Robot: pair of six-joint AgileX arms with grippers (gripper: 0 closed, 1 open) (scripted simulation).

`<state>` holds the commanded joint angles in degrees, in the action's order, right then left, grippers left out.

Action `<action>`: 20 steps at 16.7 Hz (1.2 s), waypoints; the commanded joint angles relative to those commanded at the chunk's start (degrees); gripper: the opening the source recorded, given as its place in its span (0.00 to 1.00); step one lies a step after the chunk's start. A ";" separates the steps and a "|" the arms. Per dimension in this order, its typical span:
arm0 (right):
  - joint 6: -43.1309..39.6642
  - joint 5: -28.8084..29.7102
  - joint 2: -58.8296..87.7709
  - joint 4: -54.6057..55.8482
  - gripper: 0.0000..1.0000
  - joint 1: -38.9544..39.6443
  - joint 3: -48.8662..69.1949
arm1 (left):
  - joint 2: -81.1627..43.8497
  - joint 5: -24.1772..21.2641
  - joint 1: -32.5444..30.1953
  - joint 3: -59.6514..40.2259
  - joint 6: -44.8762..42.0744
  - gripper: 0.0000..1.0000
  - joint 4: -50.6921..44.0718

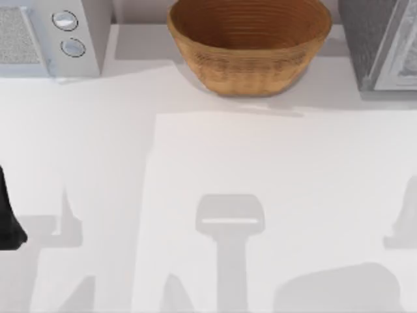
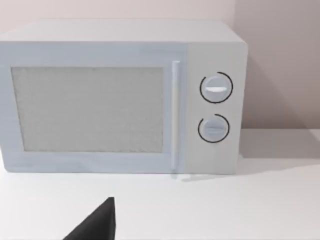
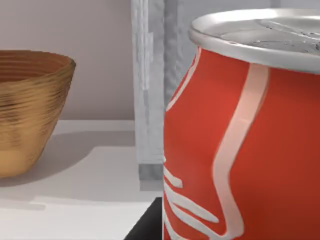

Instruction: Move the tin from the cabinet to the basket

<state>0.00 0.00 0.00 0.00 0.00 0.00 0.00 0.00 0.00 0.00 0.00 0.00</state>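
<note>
The tin [image 3: 240, 135], a red can with white script and a silver top, sits very close in the right wrist view. My right gripper [image 3: 225, 232] is shut on it, with one dark fingertip [image 3: 147, 227] pressed against its side. Behind the tin stands the pale edge of the cabinet door [image 3: 150, 90]. The dark speckled cabinet [image 1: 368, 39] is at the table's back right, its pale door [image 1: 401, 59] beside it. The tan wicker basket [image 1: 251, 49] stands at the back middle and is also in the right wrist view [image 3: 30, 110]. My left arm [image 1: 8, 218] is parked at the left edge.
A white microwave with two round knobs [image 1: 68, 32] occupies the back left corner, and the left wrist view faces its front [image 2: 120, 100]. White tabletop [image 1: 215, 169] stretches between the basket and the front edge.
</note>
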 joint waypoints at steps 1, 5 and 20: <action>0.11 0.05 0.43 -0.16 0.00 0.17 -0.34 | 0.00 0.00 0.00 0.00 0.00 1.00 0.00; 0.12 1.08 3.96 1.17 0.00 1.52 3.08 | 0.00 0.00 0.00 0.00 0.00 1.00 0.00; 0.62 22.54 83.09 21.21 0.00 21.64 62.50 | 0.00 0.00 0.00 0.00 0.00 1.00 0.00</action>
<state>0.62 22.54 83.09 21.21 21.64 62.50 0.00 0.00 0.00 0.00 0.00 0.00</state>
